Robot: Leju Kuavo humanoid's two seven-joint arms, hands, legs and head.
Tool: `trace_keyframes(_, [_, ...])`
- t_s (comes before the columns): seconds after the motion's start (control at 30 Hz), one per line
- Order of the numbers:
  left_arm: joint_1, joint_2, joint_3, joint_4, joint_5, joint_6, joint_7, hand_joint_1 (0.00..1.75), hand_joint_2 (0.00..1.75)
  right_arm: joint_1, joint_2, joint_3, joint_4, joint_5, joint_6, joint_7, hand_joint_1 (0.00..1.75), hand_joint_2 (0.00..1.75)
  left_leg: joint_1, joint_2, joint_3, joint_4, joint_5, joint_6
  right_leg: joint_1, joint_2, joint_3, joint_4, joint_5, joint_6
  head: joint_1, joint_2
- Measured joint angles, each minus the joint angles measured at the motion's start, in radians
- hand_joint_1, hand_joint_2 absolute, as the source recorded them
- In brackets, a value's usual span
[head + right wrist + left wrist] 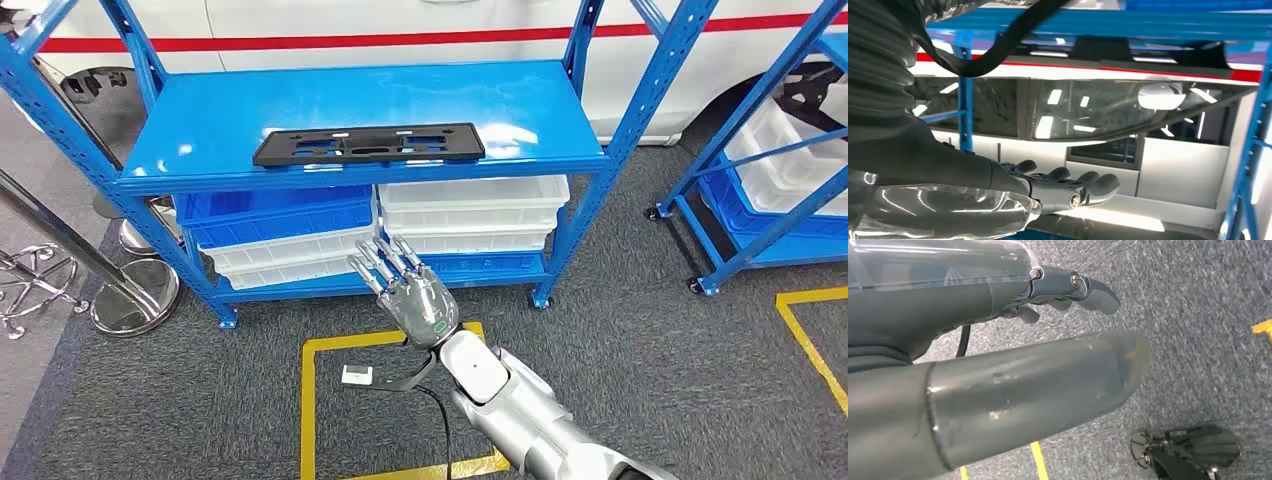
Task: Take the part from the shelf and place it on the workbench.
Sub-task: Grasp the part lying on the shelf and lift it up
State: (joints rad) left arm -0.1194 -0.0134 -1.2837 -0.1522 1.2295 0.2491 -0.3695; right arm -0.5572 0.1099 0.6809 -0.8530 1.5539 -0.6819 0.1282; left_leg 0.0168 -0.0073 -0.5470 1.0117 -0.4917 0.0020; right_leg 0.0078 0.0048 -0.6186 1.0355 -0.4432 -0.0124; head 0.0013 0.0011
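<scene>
**Part's on the top shelf, right robot hand coming up from below it**

Grey carpet with yellow floor tape, and a blue steel shelf (360, 105) parked in front of a white vehicle with a red stripe — that's the setting. On the top deck of that shelf lies the part (369, 146), a flat black plate with cutouts, sitting near the front edge.

What the next move hangs on, as far as I can judge: the part lies up and slightly to the left of the right robot hand (408, 290) in the head view, and well apart from it. Its long axis runs side to side, parallel to the shelf's front edge, so I'd guess the reach has to go forward and up, then meet it across the narrow way. That hand is empty, fingers spread and pointing toward the shelf, level with the stacked white and blue bins (470, 212) on the lower deck.

The left robot hand (1068, 292) hangs low over the carpet, holding nothing, though I can't tell whether its fingers are spread or curled in — so the right one is clearly nearer.

Views differ nicely here: the head view gives the part's whole outline on the deck, while the right wrist view looks past the shelf's blue frame at the white vehicle with fingers (1088, 185) held flat and loose.
</scene>
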Motion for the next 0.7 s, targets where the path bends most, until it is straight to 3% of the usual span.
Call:
trace_keyframes(0.07, [-0.001, 0.0, 0.0, 0.0, 0.0, 0.0, 0.0, 0.0, 0.0, 0.0, 0.001, -0.001, -0.001, 0.0, 0.0, 0.0, 0.0, 1.75, 0.0, 0.001, 0.006, -0.002, -0.004, -0.006, -0.005, 0.001, 0.009, -0.008, 0.0, -0.006, 0.0, 0.0])
trace_keyframes(0.13, [-0.003, 0.001, 0.0, 0.0, 0.0, 0.0, 0.0, 0.0, 0.0, -0.002, 0.002, -0.004, -0.002, 0.0, 0.0, 0.001, 0.0, 1.75, 0.002, 0.002, -0.005, 0.036, -0.027, -0.016, -0.012, 0.0, 0.028, -0.021, -0.003, -0.017, -0.001, 0.0])
trace_keyframes(0.23, [-0.002, 0.001, 0.0, 0.0, 0.0, 0.0, -0.001, 0.0, 0.0, -0.001, 0.003, -0.006, 0.0, 0.0, 0.0, 0.004, 0.0, 1.75, 0.004, 0.003, -0.111, 0.222, -0.091, -0.025, -0.011, -0.002, 0.049, -0.026, -0.018, -0.027, -0.002, 0.0])
trace_keyframes(0.27, [0.001, 0.001, 0.0, 0.0, 0.0, 0.0, -0.001, 0.0, 0.0, 0.001, 0.002, -0.006, 0.001, 0.0, 0.0, 0.005, 0.0, 1.75, 0.004, 0.003, -0.144, 0.267, -0.093, -0.026, -0.01, -0.002, 0.056, -0.026, -0.026, -0.029, -0.002, 0.0])
trace_keyframes(0.3, [0.003, 0.001, 0.0, 0.0, 0.0, 0.0, -0.001, 0.0, 0.0, 0.004, 0.002, -0.006, 0.001, 0.0, 0.0, 0.006, 0.0, 1.75, 0.004, 0.003, -0.163, 0.279, -0.078, -0.026, -0.009, -0.001, 0.064, -0.026, -0.033, -0.029, -0.002, 0.0])
trace_keyframes(0.33, [0.005, 0.001, 0.0, 0.0, 0.001, 0.0, -0.001, 0.0, 0.0, 0.005, 0.002, -0.006, 0.002, 0.0, 0.0, 0.008, 0.0, 1.75, 0.004, 0.003, -0.161, 0.25, -0.041, -0.024, -0.008, 0.001, 0.075, -0.026, -0.042, -0.028, -0.002, 0.0])
trace_keyframes(0.4, [0.007, 0.002, 0.0, 0.0, 0.003, 0.0, -0.002, 0.0, 0.0, 0.005, 0.002, -0.006, 0.001, 0.0, 0.0, 0.011, 0.0, 1.75, 0.002, 0.003, -0.12, 0.125, 0.049, -0.014, -0.006, 0.001, 0.099, -0.026, -0.062, -0.024, -0.002, 0.0])
trace_keyframes(0.43, [0.007, 0.003, -0.001, 0.001, 0.004, 0.0, -0.003, 0.0, 0.0, 0.004, 0.002, -0.006, 0.001, 0.0, 0.0, 0.012, 0.0, 1.75, -0.001, 0.004, -0.094, 0.064, 0.074, -0.008, -0.005, 0.002, 0.108, -0.026, -0.071, -0.019, -0.002, 0.0])
trace_keyframes(0.5, [0.005, 0.004, -0.001, 0.002, 0.005, 0.0, -0.004, 0.0, 0.0, 0.003, 0.002, -0.006, -0.001, 0.0, 0.0, 0.013, 0.0, 1.75, -0.008, 0.005, -0.07, 0.015, 0.071, 0.004, -0.004, 0.001, 0.115, -0.025, -0.081, -0.008, -0.002, 0.0])
trace_keyframes(0.6, [0.006, 0.003, -0.001, 0.002, 0.008, 0.0, -0.004, 0.0, 0.0, 0.002, 0.002, -0.01, -0.008, 0.0, 0.0, 0.014, 0.0, 1.75, -0.004, 0.004, -0.048, -0.006, 0.054, 0.023, -0.003, 0.0, 0.109, 0.005, -0.077, 0.009, -0.001, 0.0])
trace_keyframes(0.63, [0.006, 0.003, -0.001, 0.002, 0.009, 0.0, -0.004, 0.0, 0.0, 0.001, 0.002, -0.011, -0.011, 0.0, -0.001, 0.014, 0.0, 1.75, -0.002, 0.003, -0.035, -0.012, 0.049, 0.029, -0.003, 0.0, 0.09, 0.042, -0.078, 0.014, -0.001, 0.0])
trace_keyframes(0.7, [0.006, 0.003, -0.001, 0.002, 0.009, 0.0, -0.005, 0.0, 0.0, 0.0, 0.001, -0.013, -0.013, 0.0, -0.001, 0.013, 0.0, 1.75, 0.0, 0.003, -0.012, -0.017, 0.034, 0.037, -0.008, 0.0, 0.013, 0.158, -0.105, 0.022, -0.001, 0.0])
